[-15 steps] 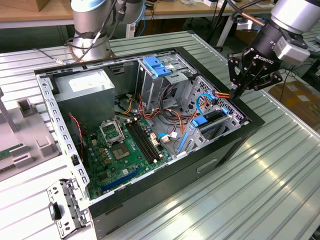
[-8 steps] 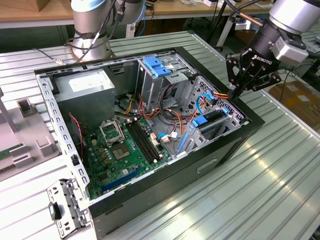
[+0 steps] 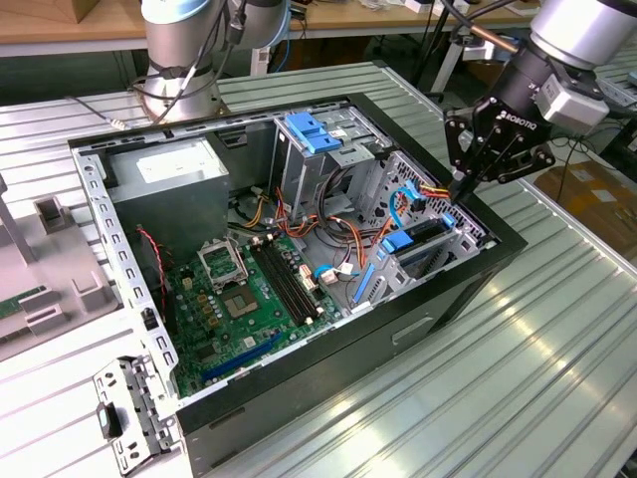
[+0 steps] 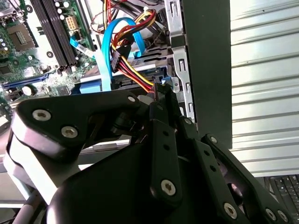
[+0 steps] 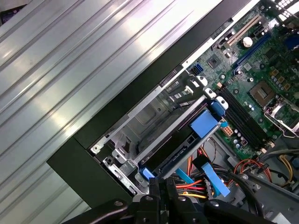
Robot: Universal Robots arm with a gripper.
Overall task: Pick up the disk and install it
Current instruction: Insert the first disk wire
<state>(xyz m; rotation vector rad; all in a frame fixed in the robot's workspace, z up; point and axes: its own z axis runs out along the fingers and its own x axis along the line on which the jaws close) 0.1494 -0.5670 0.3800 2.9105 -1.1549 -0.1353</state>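
The disk [image 3: 423,239] sits seated in the drive cage [image 3: 438,261] at the case's 3 o'clock side in the exterior view, its long axis along the case wall. The gripper [image 3: 464,185], fingers clenched together on nothing, hovers just above its outer end.

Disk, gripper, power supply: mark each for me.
disk [image 3: 423,239], exterior view, exposed edge in the cage.
gripper [image 3: 464,187], exterior view, its tip.
power supply [image 3: 169,171], exterior view, top face.
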